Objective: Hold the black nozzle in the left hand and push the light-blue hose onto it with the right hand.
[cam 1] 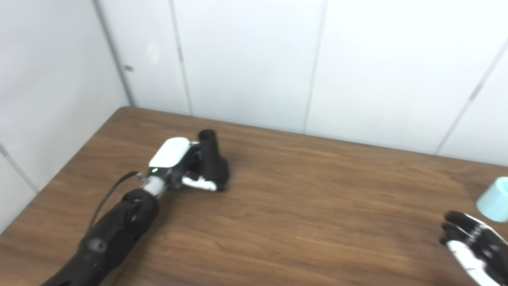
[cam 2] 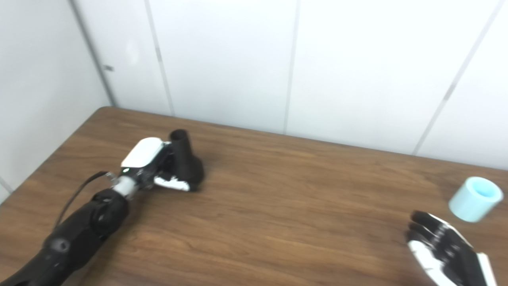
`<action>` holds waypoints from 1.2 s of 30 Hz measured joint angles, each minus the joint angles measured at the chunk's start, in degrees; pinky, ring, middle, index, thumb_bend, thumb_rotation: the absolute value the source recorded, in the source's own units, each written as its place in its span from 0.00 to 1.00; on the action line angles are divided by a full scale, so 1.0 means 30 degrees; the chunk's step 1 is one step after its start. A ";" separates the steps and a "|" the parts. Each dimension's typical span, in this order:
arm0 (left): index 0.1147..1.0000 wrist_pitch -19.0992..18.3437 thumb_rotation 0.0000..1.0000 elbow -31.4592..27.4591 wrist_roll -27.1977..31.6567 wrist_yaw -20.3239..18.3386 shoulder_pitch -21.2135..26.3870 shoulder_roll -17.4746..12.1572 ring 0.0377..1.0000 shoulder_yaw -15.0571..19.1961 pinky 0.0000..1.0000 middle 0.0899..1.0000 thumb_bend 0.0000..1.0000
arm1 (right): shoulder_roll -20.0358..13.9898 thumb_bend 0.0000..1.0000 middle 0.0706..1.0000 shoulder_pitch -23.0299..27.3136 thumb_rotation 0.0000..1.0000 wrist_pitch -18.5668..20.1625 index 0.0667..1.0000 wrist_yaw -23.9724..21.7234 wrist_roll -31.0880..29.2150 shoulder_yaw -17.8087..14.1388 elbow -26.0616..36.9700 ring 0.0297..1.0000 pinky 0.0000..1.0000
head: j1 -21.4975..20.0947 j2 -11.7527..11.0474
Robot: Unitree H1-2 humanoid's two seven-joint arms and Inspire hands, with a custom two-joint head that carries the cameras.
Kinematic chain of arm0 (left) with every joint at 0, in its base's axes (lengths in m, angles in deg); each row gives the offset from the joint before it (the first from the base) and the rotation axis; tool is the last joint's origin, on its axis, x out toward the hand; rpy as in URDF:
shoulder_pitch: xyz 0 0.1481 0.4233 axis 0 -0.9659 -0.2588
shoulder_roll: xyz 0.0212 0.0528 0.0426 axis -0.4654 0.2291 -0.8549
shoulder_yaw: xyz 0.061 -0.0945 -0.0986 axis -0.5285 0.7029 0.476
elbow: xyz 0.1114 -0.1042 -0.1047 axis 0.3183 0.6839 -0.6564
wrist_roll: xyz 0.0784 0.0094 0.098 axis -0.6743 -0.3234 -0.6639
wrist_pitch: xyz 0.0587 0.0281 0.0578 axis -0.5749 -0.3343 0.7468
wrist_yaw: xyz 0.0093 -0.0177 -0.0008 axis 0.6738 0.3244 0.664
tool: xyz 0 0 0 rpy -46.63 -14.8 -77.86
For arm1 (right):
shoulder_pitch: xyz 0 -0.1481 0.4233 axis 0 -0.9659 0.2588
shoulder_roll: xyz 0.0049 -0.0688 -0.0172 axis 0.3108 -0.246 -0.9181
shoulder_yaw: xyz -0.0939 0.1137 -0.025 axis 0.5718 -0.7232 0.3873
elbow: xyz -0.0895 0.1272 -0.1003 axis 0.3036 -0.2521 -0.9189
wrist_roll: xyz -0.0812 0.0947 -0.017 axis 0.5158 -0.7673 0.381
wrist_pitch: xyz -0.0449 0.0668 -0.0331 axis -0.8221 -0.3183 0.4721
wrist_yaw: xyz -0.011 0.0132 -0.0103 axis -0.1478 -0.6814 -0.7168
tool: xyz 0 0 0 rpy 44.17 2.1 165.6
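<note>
The black nozzle (cam 1: 213,161) stands upright on the wooden table (cam 1: 317,206) at the left, its narrow open end up and its wide base down. My left hand (cam 1: 176,159) is closed around the nozzle from its left, with the white thumb lying across the front of the base and the fingers behind. The light-blue hose (cam 2: 475,198), a short tube, stands upright on the table at the far right. My right hand (cam 2: 444,246) hovers just below and left of the hose, fingers spread, apart from it and holding nothing.
White wall panels (cam 1: 246,59) rise right behind the table's far edge and along its left side. A black cable (cam 1: 107,194) loops off my left wrist. Bare wood stretches between the two hands.
</note>
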 measured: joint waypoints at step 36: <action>0.46 0.1881 0.00 -0.4755 -0.0726 -0.2608 -0.2285 0.1870 0.17 -0.0250 0.12 0.39 0.52 | 0.0386 0.24 0.74 0.0094 0.00 0.0374 0.70 0.0365 0.0352 -0.0003 -0.0675 0.76 0.71 | -0.1465 0.0352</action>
